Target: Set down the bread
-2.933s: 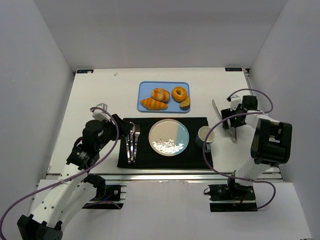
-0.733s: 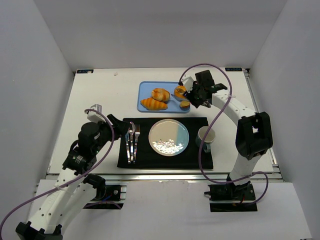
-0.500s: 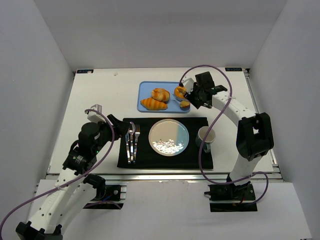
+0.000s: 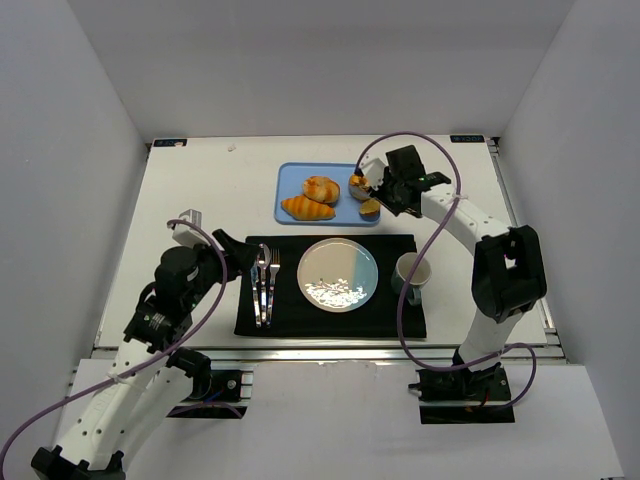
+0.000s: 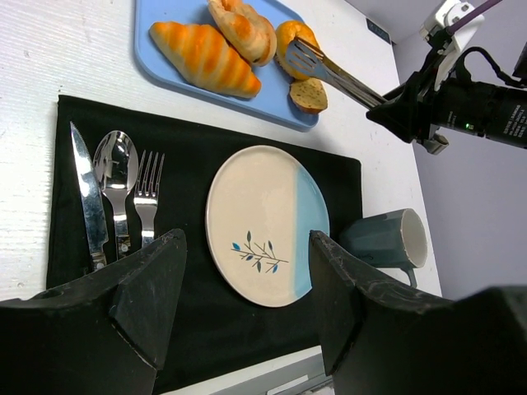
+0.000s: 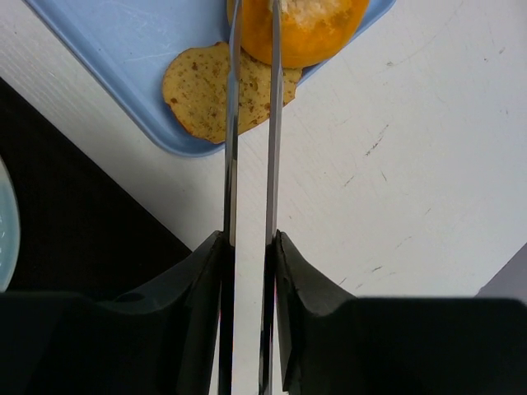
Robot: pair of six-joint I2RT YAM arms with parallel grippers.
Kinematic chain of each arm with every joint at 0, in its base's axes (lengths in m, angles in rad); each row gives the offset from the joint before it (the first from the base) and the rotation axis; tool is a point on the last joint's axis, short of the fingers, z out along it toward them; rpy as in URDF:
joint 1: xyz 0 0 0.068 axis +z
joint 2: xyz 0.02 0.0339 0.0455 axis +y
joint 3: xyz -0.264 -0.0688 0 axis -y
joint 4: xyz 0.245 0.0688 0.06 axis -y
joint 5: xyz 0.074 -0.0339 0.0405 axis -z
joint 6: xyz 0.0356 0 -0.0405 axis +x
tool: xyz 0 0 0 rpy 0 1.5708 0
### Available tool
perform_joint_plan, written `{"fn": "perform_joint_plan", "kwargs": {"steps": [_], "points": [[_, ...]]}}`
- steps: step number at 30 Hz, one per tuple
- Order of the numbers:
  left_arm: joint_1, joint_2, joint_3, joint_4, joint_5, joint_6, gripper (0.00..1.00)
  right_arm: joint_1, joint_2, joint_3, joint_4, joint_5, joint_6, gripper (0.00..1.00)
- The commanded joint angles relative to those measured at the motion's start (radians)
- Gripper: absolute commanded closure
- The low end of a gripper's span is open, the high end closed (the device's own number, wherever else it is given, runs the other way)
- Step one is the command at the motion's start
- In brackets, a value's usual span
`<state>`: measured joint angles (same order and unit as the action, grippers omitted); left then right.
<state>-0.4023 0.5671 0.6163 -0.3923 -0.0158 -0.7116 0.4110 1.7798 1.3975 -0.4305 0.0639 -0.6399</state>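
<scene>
Several breads lie on a blue tray (image 4: 290,180): a croissant (image 4: 308,208), a twisted roll (image 4: 321,188), an orange bagel (image 4: 357,185) and a brown slice (image 4: 369,209). My right gripper (image 4: 387,190) is shut on metal tongs (image 6: 251,148), whose two arms reach the bagel (image 6: 313,29) and pinch its side, just above the slice (image 6: 202,95). The left gripper (image 5: 247,247) hangs open over the left edge of the black placemat (image 5: 189,313), holding nothing. A cream and blue plate (image 4: 338,275) sits in the mat's middle.
A knife, spoon and fork (image 4: 265,285) lie on the mat left of the plate. A dark teal mug (image 4: 411,272) stands at the mat's right edge. White walls close in the table on three sides.
The right arm swung from the table's right side over to the tray. In the last half second the tongs' arms squeezed together on the bagel. The left arm barely shifted.
</scene>
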Motion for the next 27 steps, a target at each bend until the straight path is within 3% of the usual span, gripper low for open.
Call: {"fn": "perform_joint_plan", "kwargs": {"steps": [1, 12, 15, 19, 27], "points": [[-0.001, -0.015, 0.003, -0.005, -0.012, -0.008, 0.29, -0.001, -0.089, -0.002, 0.035, -0.027, -0.003, 0.95], [0.0, -0.006, 0.013, 0.006, -0.009, -0.006, 0.29, -0.035, -0.448, -0.216, 0.023, -0.312, -0.02, 1.0], [0.0, -0.001, 0.016, 0.009, -0.006, -0.006, 0.29, -0.035, -0.52, -0.25, -0.049, -0.427, -0.044, 1.0], [0.0, 0.002, 0.026, -0.005, -0.012, 0.001, 0.29, -0.018, -0.588, -0.268, -0.256, -0.567, -0.196, 1.0], [-0.001, -0.036, -0.004, -0.005, -0.012, -0.022, 0.29, 0.055, -0.623, -0.356, -0.369, -0.567, -0.302, 0.97]]}}
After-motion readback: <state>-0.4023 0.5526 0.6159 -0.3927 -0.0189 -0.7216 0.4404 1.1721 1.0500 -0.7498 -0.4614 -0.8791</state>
